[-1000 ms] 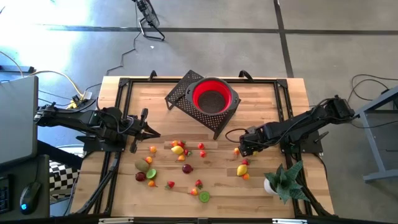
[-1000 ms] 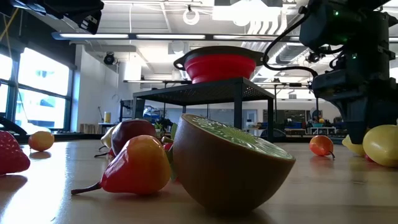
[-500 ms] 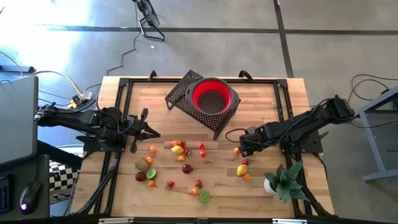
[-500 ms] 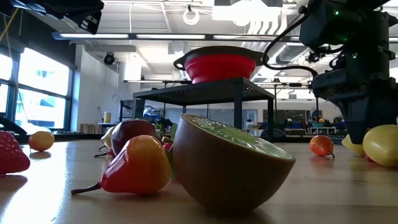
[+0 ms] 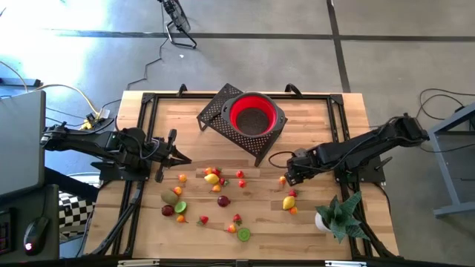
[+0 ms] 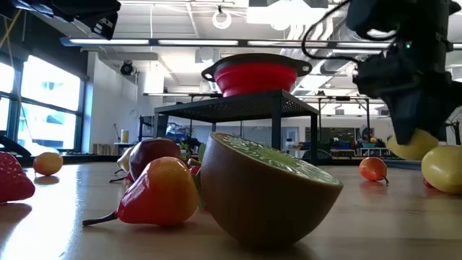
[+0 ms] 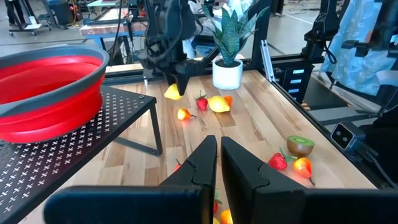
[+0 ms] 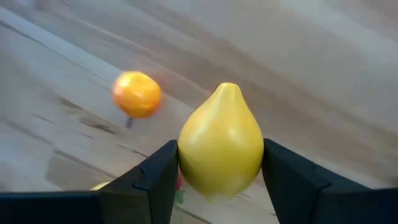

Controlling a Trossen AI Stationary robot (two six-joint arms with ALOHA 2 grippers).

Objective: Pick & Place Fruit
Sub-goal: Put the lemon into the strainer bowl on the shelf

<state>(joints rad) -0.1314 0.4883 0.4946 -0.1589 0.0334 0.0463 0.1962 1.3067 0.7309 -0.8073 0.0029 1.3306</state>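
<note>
In right hand (image 8: 221, 171): yellow fruit (image 8: 221, 142), half-hidden.

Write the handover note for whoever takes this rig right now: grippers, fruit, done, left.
Right gripper: shut on a yellow pear-shaped fruit, lifted just off the table near the table's right side.
Left gripper: shut, empty, waiting at the left side.
Red bowl on the black mesh stand: no fruit visible inside.
Other fruit lies scattered on the table.
Left: carry the fruit to the bowl, then the rest.
</note>
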